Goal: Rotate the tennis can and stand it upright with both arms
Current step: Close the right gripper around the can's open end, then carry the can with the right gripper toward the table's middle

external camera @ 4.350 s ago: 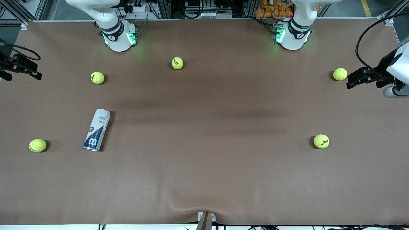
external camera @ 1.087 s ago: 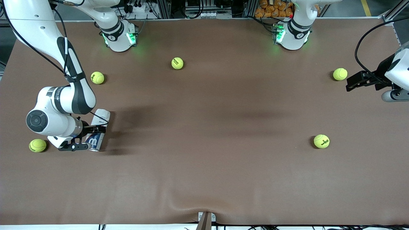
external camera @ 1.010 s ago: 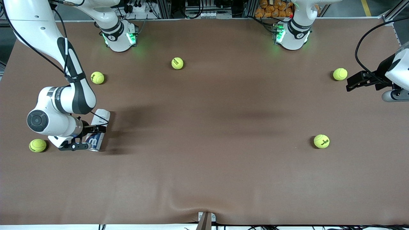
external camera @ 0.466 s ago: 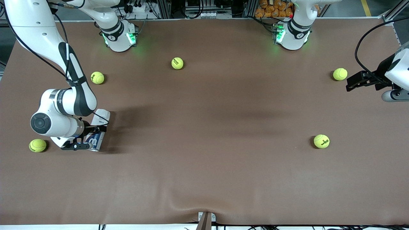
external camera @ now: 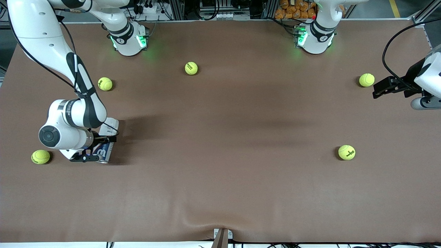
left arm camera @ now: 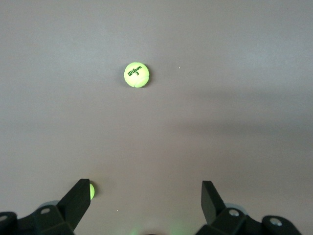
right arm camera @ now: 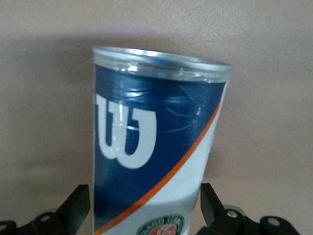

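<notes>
Currently, front view: can (external camera: 105, 141) lying on its side on table (external camera: 220, 172) toward the right arm's end, silver rim end nearer the camera, a ball (external camera: 40, 156) beside it and four more balls scattered well apart. Right gripper (external camera: 100, 148) down at the can's navy end, one finger on each side; contact not confirmable from this angle. Left gripper (external camera: 378, 89) parked at the left arm's end near a ball (external camera: 366, 80), waiting. Left wrist view: fingers (left arm camera: 78, 198) spread wide over bare table, nothing between them, one ball (left arm camera: 136, 75) ahead. Right wrist view: can (right arm camera: 154, 142) filling the frame, white W and orange stripe legible, rim pointing away from the wrist; fingers (right arm camera: 77, 201) spread, flanking the can with a thin gap apparent on each side, not yet pinching. Assessment: grasp step in hand, can not yet rotated or raised. Next move likely calls for closing squarely on the thin, slick wall without rolling it, then bringing the can within the left arm's reach.
</notes>
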`<state>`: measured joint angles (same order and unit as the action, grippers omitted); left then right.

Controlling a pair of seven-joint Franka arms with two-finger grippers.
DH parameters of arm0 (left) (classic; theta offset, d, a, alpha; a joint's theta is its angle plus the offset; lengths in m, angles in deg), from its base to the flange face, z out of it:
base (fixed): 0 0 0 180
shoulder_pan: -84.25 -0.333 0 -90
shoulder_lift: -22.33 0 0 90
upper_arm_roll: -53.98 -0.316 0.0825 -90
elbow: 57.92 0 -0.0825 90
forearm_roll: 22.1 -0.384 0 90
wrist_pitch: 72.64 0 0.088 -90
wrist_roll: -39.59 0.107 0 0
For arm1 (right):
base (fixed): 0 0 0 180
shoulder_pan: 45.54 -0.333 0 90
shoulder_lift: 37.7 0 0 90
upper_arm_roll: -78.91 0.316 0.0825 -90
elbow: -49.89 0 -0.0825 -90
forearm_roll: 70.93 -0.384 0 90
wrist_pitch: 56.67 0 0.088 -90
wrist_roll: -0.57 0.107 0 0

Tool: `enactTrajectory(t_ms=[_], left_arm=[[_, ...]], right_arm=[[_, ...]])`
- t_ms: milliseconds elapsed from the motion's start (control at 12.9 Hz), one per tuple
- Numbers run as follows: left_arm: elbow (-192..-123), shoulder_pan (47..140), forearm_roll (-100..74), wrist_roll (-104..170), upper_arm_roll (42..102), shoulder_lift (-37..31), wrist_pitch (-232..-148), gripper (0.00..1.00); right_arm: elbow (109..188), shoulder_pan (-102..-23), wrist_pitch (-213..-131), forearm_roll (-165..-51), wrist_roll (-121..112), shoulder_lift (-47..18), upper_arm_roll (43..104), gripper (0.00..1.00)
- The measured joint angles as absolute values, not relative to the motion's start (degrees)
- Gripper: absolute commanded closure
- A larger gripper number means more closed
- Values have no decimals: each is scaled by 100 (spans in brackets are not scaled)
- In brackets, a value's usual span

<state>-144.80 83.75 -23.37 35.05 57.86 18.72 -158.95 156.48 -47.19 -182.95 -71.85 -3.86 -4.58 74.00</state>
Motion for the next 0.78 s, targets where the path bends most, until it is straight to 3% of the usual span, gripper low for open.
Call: enactTrajectory(t_ms=[155, 233, 777], left_arm=[[-14480, 8375, -2337, 3505, 5786, 1872, -15895, 0], [-14480, 8375, -2337, 3505, 5786, 1872, -15895, 0], [-14475, 8320, -2336, 3505, 5754, 1873, -15895, 0]], right_arm=[[15648, -4689, -18334, -7186, -381, -408, 7400, 23], [15648, -4677, -18345, -7186, -379, -405, 7400, 29], [15496, -4675, -18127, -7188, -350, -430, 7424, 30]])
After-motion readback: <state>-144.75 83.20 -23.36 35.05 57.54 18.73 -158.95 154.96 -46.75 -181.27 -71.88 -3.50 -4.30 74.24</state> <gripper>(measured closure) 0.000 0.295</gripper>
